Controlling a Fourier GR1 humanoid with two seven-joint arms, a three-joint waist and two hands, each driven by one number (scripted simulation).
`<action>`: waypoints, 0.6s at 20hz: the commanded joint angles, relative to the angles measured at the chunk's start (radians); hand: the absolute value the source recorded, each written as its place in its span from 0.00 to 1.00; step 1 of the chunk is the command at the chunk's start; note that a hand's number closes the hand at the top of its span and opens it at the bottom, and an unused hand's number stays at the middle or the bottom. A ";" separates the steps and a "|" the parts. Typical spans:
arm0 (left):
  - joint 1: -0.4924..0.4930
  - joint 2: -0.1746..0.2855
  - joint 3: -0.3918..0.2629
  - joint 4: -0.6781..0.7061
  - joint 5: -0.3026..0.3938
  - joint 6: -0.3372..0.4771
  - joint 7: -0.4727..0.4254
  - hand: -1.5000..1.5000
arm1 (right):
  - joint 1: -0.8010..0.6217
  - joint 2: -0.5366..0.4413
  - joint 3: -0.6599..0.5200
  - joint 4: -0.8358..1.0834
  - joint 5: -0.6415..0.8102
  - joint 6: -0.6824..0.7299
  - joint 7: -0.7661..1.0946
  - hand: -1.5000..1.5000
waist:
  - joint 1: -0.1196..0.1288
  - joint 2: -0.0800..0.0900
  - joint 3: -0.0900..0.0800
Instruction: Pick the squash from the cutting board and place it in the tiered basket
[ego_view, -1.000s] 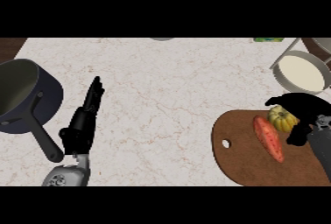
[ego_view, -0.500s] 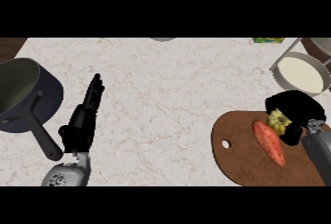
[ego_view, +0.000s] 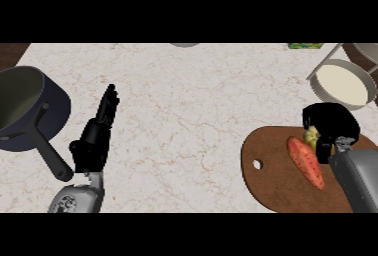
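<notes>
The yellow squash (ego_view: 312, 138) lies near the back edge of the brown cutting board (ego_view: 273, 186), mostly hidden under my right hand (ego_view: 332, 122). That hand's black fingers curl over and around the squash, so only a small yellow-green patch shows at its left side. The tiered basket (ego_view: 341, 83) stands at the back right, with a white round tray and grey wire legs. My left hand (ego_view: 96, 141) rests open on the counter at the left with straight fingers pointing away, holding nothing.
A long orange-red vegetable (ego_view: 305, 163) lies on the board just left of my right forearm. A dark pot (ego_view: 26, 107) with a long handle sits at the far left. A green item (ego_view: 305, 45) shows at the back edge.
My right hand has settled lower over the squash and curled round it, hiding more of the yellow. The left hand has not moved.
</notes>
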 joint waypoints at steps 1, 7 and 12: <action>0.023 0.017 0.013 -0.010 -0.002 -0.005 -0.023 0.50 | 0.032 0.009 -0.046 -0.018 0.024 -0.095 0.049 1.00 | -0.001 0.006 0.008; 0.001 0.029 0.038 -0.020 0.035 -0.035 0.014 0.50 | 0.010 -0.009 -0.123 -0.308 -0.019 0.053 0.162 1.00 | -0.008 0.003 0.008; 0.056 0.020 0.015 -0.032 0.016 -0.026 -0.023 0.50 | -0.081 -0.100 -0.261 -0.502 -0.109 0.211 0.183 1.00 | -0.009 0.000 0.007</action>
